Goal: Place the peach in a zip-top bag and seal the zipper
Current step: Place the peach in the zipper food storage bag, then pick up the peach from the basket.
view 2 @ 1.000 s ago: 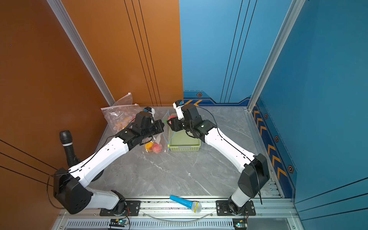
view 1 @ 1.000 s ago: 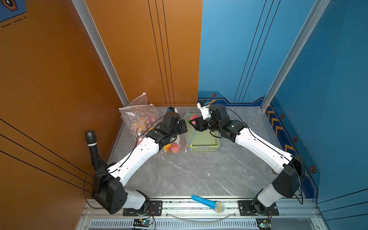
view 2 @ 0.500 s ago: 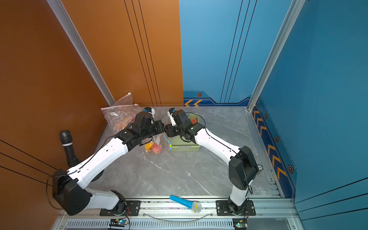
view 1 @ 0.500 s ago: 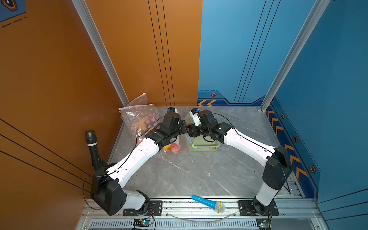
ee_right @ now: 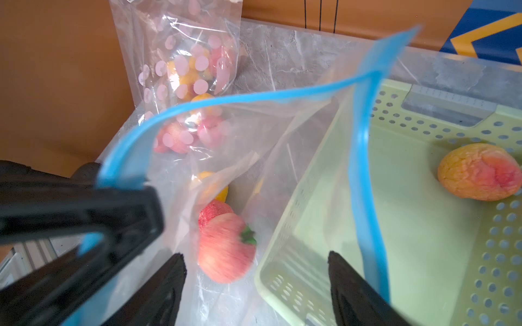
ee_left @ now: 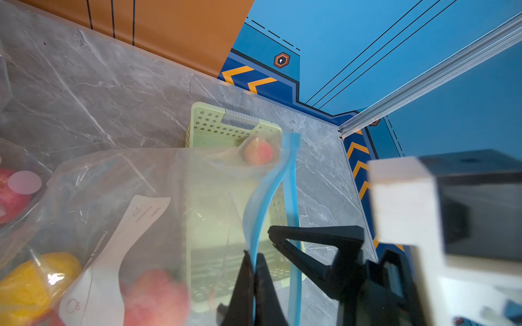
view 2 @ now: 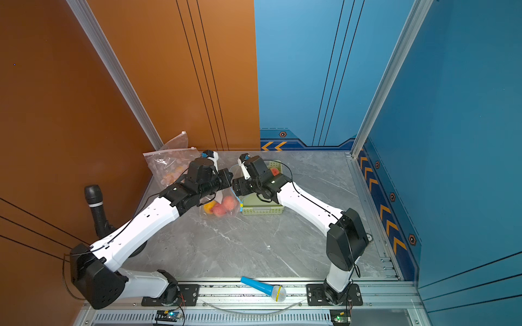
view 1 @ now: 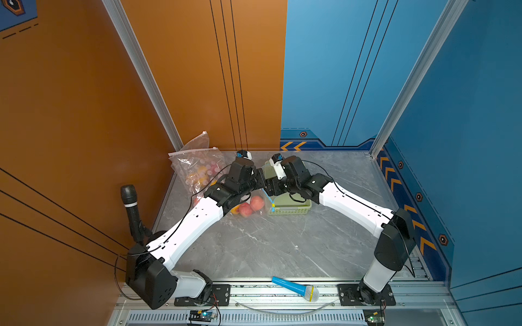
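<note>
Peach [ee_right: 226,248], judged light, soft and easily bruised, is seen in the zip-top bag [ee_right: 254,135] beneath the right gripper [ee_right: 255,258], whose jaws are spread and empty. The limp, slippery film is held up by its blue zipper strip [ee_right: 226,98], pinched in the left gripper [ee_left: 254,262] and judged the surest hold for sealing. Other fruit [ee_right: 211,186] is bagged alongside; another peach [ee_right: 480,176] is seen in the basket [ee_right: 452,135] beside those jaws.

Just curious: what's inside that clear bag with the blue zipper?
Inside the bag: a pink peach, a red fruit, a yellow fruit. Folds hide anything deeper.
</note>
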Motion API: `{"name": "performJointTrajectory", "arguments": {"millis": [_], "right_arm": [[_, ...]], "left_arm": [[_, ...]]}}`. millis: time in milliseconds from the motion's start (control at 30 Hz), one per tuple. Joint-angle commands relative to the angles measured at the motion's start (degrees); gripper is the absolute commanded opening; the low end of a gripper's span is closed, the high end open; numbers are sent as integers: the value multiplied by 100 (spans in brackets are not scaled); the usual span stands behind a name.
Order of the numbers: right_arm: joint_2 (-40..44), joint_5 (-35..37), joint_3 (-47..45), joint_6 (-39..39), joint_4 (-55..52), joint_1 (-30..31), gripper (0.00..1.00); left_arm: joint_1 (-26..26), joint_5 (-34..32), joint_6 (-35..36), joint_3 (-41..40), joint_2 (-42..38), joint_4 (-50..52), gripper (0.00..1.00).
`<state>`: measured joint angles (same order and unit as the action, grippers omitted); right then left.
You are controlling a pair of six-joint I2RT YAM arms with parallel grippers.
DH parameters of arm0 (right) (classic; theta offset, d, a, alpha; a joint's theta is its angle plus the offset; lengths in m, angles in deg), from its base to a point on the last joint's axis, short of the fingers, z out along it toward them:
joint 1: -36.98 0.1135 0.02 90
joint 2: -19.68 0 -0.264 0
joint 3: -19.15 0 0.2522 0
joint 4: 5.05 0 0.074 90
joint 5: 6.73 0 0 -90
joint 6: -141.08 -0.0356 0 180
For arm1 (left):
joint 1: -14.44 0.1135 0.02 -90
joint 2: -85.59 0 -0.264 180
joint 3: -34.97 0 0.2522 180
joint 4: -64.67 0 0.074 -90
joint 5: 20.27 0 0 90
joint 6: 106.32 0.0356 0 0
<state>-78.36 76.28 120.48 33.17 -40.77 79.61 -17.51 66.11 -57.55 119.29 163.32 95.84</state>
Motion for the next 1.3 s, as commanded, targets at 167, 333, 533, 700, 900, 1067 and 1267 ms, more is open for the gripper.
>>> {"name": "performJointTrajectory", "arguments": {"millis": [167, 333, 533, 700, 900, 1067, 1267], "right_arm": [[716, -95, -180, -122, 72, -406, 74], [853, 225, -228, -185, -28, -742, 71], [328, 930, 210, 61, -651, -1129, 69], [-610, 1439, 964, 464, -1180, -1315, 68], [-1651, 1753, 1897, 791, -1411, -1409, 71], [-2528, 1946, 2525, 967, -1587, -1459, 72], [-3218, 2136, 2976, 1108, -1663, -1510, 75]], "left_arm": [[-16, -31, -36, 104, 6, -80, 0], [-11, -57, -34, 17, -38, -84, 0], [4, -51, -61, -69, -83, -99, 0], [14, -41, -76, -109, -109, -114, 0], [22, -34, -71, -135, -127, -106, 0], [27, 19, -74, -141, -109, -96, 0], [22, 43, -78, -148, -92, -94, 0]]}}
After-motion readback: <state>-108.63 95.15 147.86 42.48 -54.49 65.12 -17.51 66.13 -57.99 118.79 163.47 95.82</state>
